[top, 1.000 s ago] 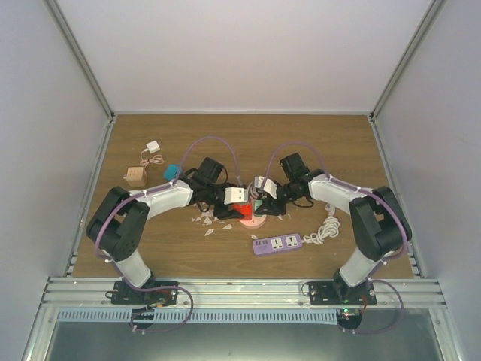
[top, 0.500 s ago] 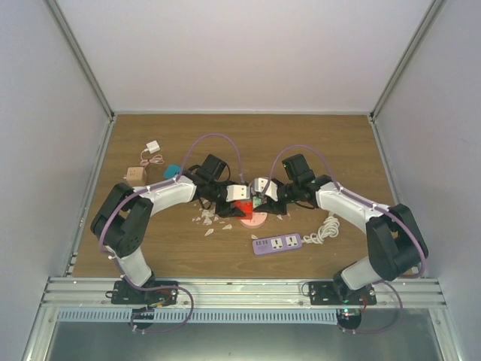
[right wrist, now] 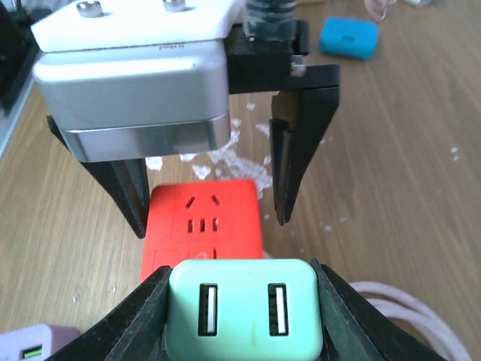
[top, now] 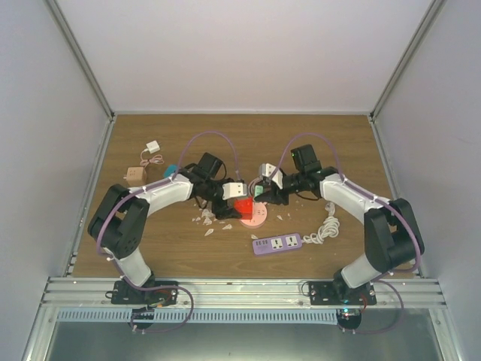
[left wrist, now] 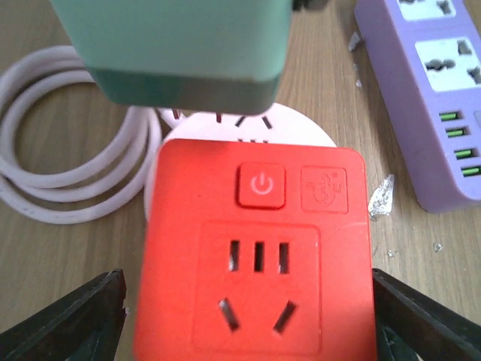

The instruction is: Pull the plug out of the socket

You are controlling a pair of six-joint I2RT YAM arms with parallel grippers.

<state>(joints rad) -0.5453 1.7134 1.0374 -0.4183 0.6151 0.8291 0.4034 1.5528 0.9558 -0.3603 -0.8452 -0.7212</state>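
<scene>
Separation achieved: the mint-green plug (right wrist: 246, 310), pinched between the fingers of the right hand (top: 261, 190), now hangs just above and clear of the red socket (left wrist: 255, 252), its prongs out of the slots that show empty on the socket's face. A second ago the two arms were bunched low over the socket with plug and socket apparently still joined; since then the right arm has drawn back and up, carrying the plug with it. By the look of it, the pull itself is done.

Beside the socket, the left hand (top: 229, 200) has let go. Its fingers (left wrist: 64, 320) stand spread on either side of the red block without touching it, where earlier they were closer in, seemingly bracing it.

Socket placement is little changed: it rests on a round white base (top: 257, 217) on the bench (top: 338, 143), with a coiled white cable (left wrist: 52, 180) to one side and a purple power strip (top: 277, 244) just beyond it toward the arm bases. A blue box (right wrist: 346, 37) lies farther off.
</scene>
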